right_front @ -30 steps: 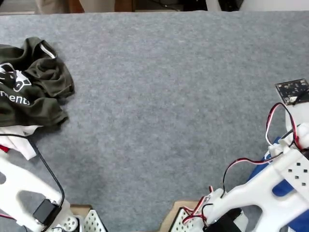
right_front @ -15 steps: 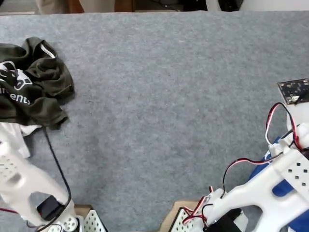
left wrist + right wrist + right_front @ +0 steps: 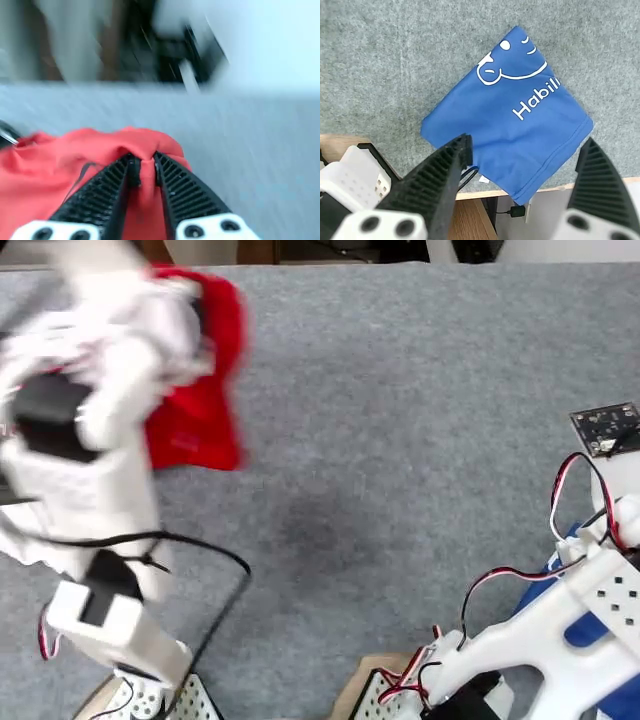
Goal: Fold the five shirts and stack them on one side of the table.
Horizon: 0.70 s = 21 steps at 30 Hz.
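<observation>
My left gripper [image 3: 144,167] is shut on a fold of a red shirt [image 3: 55,165]. In the high view the left arm [image 3: 90,450] stands raised over the table's left side, with the red shirt [image 3: 195,410] hanging from it above the grey mat. A folded blue shirt [image 3: 515,125] with white print lies on the mat below my right gripper [image 3: 522,175], which is open and holds nothing. The right arm [image 3: 560,630] sits at the table's front right, and part of the blue shirt [image 3: 585,630] shows under it.
A grey mat [image 3: 400,420] covers the table. A small circuit board [image 3: 605,428] sits at the right edge. Red and white wires loop over the right arm. The wooden table edge [image 3: 470,210] lies close to the blue shirt.
The left arm has swung up from the front left corner, lifting the red shirt high over the left side. It now hides the dark green shirt. The right arm has stayed still.
</observation>
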{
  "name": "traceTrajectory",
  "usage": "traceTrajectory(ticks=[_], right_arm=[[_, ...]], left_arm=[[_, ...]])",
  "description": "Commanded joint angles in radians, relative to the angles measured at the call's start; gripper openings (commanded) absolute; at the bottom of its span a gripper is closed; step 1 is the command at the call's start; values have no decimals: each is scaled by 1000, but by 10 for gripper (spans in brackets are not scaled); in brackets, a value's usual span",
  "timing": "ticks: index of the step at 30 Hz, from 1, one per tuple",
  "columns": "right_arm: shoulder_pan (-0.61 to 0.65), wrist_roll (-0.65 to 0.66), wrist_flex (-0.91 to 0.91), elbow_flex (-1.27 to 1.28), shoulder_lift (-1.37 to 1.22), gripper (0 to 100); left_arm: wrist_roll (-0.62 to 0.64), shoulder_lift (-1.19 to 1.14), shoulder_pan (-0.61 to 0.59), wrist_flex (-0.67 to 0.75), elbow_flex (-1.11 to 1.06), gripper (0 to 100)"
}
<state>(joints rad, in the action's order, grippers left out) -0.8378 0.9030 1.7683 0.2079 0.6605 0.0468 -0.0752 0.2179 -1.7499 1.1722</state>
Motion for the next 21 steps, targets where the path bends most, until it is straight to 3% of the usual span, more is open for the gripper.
traceTrajectory(ticks=[1,7,12,17,21], right_arm=[[12,23,14,-7,27,325],[-25,112,6,-24,22,325],[-70,157,5,-107,21,325],[-71,183,5,-159,19,325],[-35,176,12,-214,-28,325]], left_arm=[[3,77,167,-8,-348,19],[5,99,431,44,-773,19],[15,125,569,92,-884,33],[196,197,503,72,-881,249],[186,266,370,20,-881,253]])
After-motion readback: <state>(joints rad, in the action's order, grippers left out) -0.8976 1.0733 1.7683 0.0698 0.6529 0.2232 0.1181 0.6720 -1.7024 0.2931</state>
